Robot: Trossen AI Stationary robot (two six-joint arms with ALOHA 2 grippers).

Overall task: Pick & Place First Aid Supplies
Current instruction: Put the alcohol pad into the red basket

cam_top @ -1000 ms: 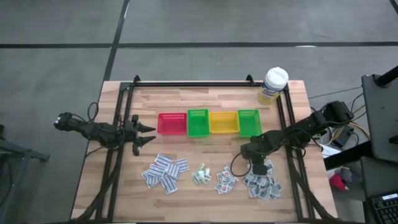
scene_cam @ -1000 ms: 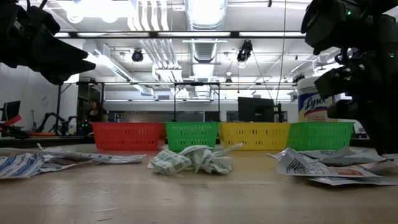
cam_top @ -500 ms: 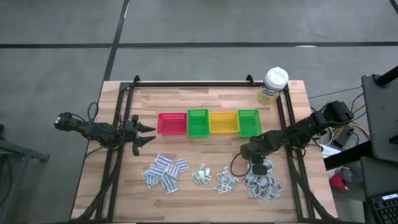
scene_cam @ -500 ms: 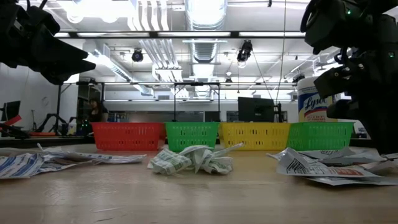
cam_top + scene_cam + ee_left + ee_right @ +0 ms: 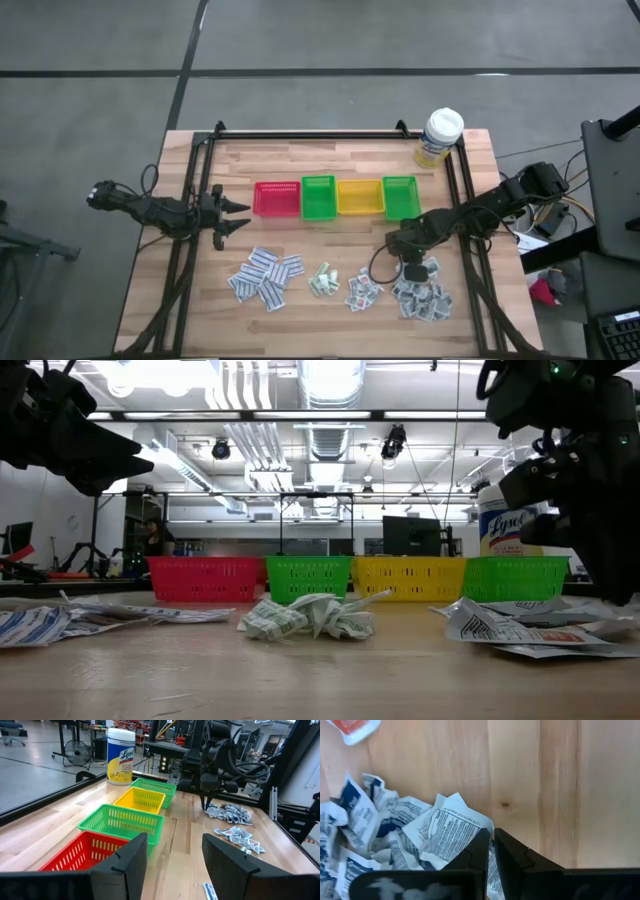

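The first aid supplies are small white printed packets lying on the wooden table in several piles: a left pile (image 5: 265, 277), two middle ones (image 5: 323, 281) (image 5: 362, 291) and a right pile (image 5: 422, 298). My right gripper (image 5: 413, 272) points down over the far edge of the right pile and is shut on one packet (image 5: 451, 831). My left gripper (image 5: 240, 213) hovers open at the table's left side, with nothing between its fingers (image 5: 129, 857). My right gripper pinches the corner (image 5: 489, 831) of a white packet with black print between its two fingers, coming from above and pointing down. The rest of the packet lies flat among the other packets of the right pile. One packet or more, I cannot tell.
A row of small bins stands mid-table: red (image 5: 277, 198), green (image 5: 318, 197), yellow (image 5: 359, 196), green (image 5: 399, 196). A white-capped bottle with a yellow label (image 5: 440, 137) stands at the far right corner. Black frame rails run along the table's left, right and far sides.
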